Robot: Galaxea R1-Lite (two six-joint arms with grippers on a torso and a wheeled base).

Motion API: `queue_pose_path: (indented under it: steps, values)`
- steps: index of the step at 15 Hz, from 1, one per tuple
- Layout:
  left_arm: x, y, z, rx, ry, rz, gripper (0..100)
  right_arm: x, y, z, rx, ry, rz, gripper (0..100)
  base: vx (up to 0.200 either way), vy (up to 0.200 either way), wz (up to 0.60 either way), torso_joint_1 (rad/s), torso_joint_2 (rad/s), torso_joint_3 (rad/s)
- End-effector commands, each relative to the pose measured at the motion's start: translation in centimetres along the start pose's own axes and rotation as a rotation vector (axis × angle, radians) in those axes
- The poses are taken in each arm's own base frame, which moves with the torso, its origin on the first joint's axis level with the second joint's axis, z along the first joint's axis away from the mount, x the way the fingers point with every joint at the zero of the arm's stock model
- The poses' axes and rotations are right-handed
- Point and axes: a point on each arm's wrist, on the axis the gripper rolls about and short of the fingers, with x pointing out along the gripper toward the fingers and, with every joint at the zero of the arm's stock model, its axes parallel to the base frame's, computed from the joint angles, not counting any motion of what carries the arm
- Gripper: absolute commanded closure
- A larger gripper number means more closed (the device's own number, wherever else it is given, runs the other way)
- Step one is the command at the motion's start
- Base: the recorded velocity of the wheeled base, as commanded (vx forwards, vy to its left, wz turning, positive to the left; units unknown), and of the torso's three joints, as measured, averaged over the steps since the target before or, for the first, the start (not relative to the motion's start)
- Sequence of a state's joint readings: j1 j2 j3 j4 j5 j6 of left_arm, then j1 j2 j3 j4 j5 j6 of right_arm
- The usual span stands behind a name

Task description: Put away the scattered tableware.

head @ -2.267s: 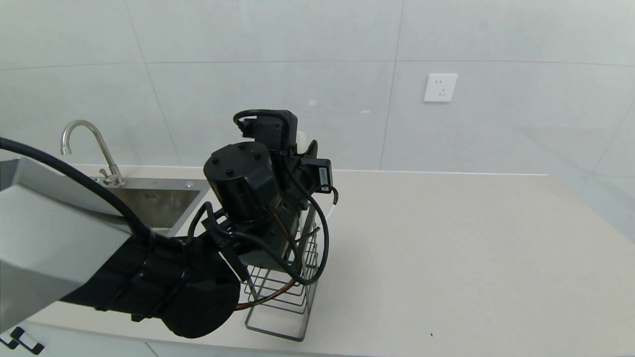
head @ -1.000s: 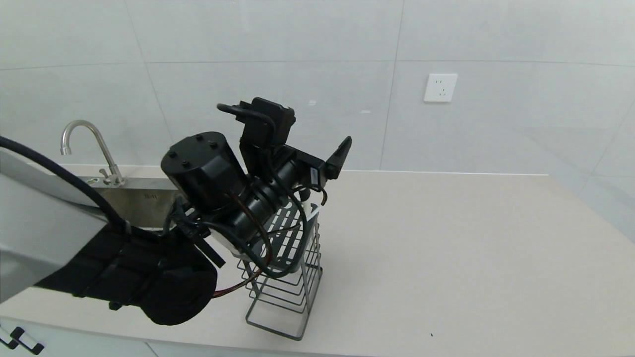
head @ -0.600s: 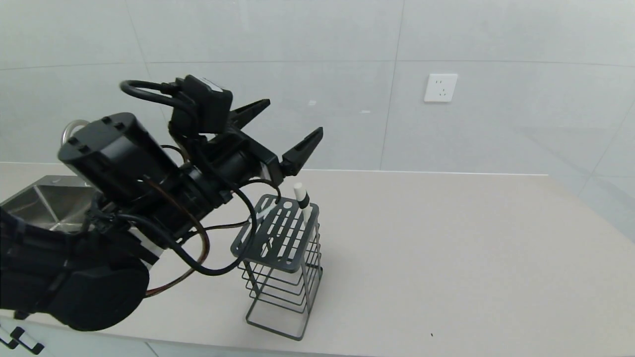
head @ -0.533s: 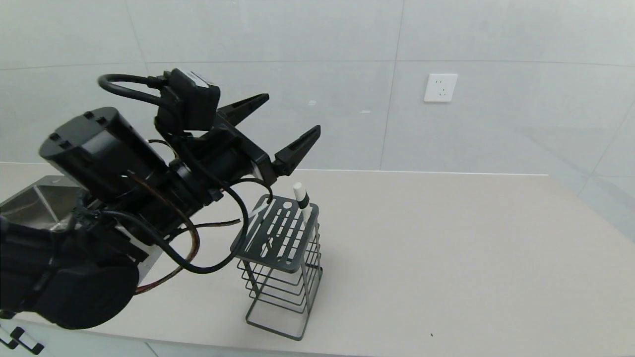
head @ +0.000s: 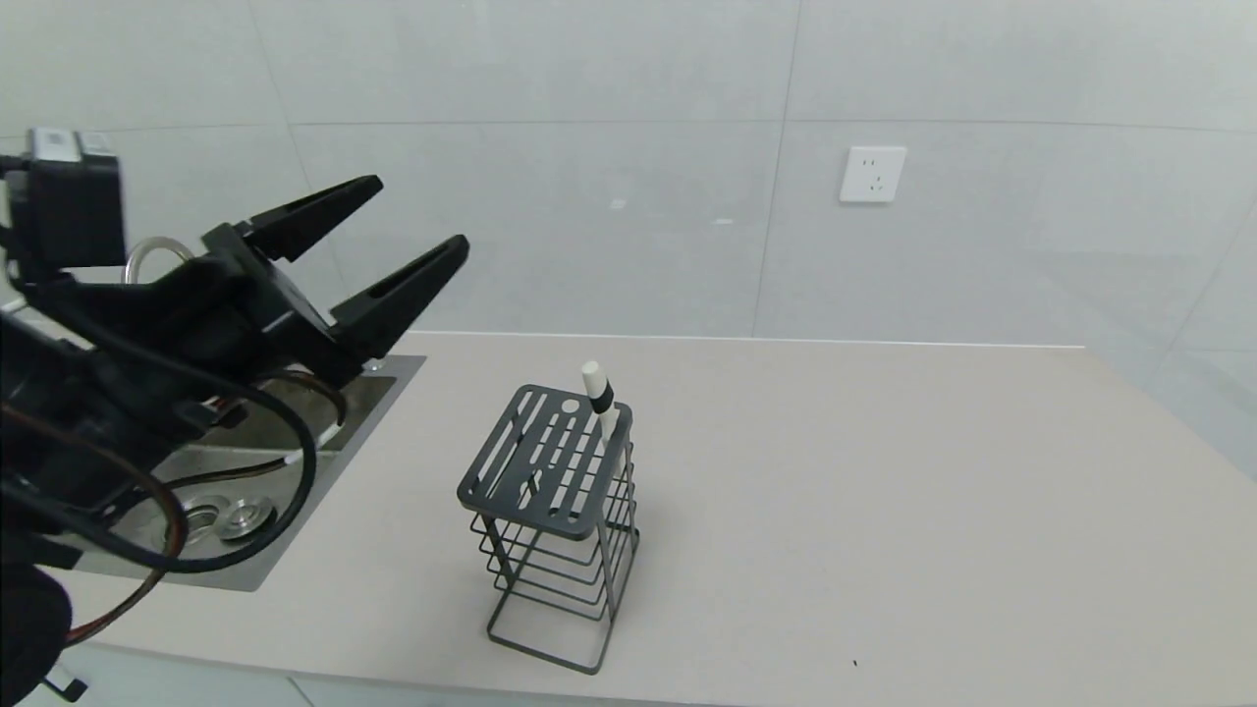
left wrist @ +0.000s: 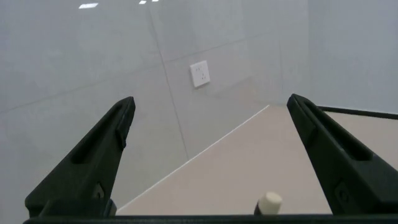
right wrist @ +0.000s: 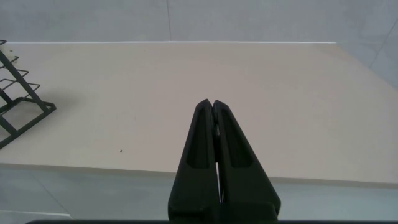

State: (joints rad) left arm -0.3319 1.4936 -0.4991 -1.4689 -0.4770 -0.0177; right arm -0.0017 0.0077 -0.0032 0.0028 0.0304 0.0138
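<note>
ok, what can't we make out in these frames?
- Head view: the white-handled utensil below its handle. The rack top plate and wires hide its working end, so its type is unclear.
- Head view: the faucet, mostly behind the open left gripper.
- Left wrist view: the utensil below its handle tip, hidden by the gripper's own body.
- Right wrist view: most of the rack, cut off by the picture's edge.

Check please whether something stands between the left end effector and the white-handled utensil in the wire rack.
Nothing visible does. The open left end effector hangs over the sink, up and left of the wire rack. Only air and bare countertop lie between it and the white-handled utensil standing in the rack's far right corner.
</note>
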Motion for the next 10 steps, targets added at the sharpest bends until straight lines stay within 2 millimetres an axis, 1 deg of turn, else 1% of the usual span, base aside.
queue_pose_path:
  steps: [1, 3, 5, 7, 8, 10]
  values:
    - [-1.9, -0.4, 1.0, 0.017, -0.044, 0.022, 0, 0.0, 0.0, 0.0, 0.0, 0.002, 0.0, 100, 0.0, 0.0, 0.0, 0.0, 0.0, 0.0]
    - [-3.1, -0.9, 0.6, 0.023, -0.029, 0.034, 0, 0.0, 0.0, 0.0, 0.0, 0.002, 0.0, 100, 0.0, 0.0, 0.0, 0.0, 0.0, 0.0]
    - [-4.8, -1.5, 1.3, 0.035, -0.032, 0.046, 0, 0.0, 0.0, 0.0, 0.002, 0.002, 0.0, 100, 0.0, 0.0, 0.0, 0.0, 0.0, 0.0]
    - [-6.4, -1.9, 2.7, 0.075, -0.066, 0.08, 0, 0.0, 0.0, 0.0, 0.002, 0.0, 0.0, 100, 0.0, 0.0, 0.0, 0.0, 0.0, 0.0]
    - [-7.7, -2.1, 3.4, 0.103, -0.077, 0.109, 0, 0.0, 0.0, 0.0, 0.002, 0.002, 0.0, 100, 0.0, 0.0, 0.0, 0.0, 0.0, 0.0]
    - [-10.9, -3.3, 4.2, 0.153, -0.086, 0.177, 0, 0.0, 0.0, 0.0, 0.002, 0.0, 0.0, 100, 0.0, 0.0, 0.0, 0.0, 0.0, 0.0]
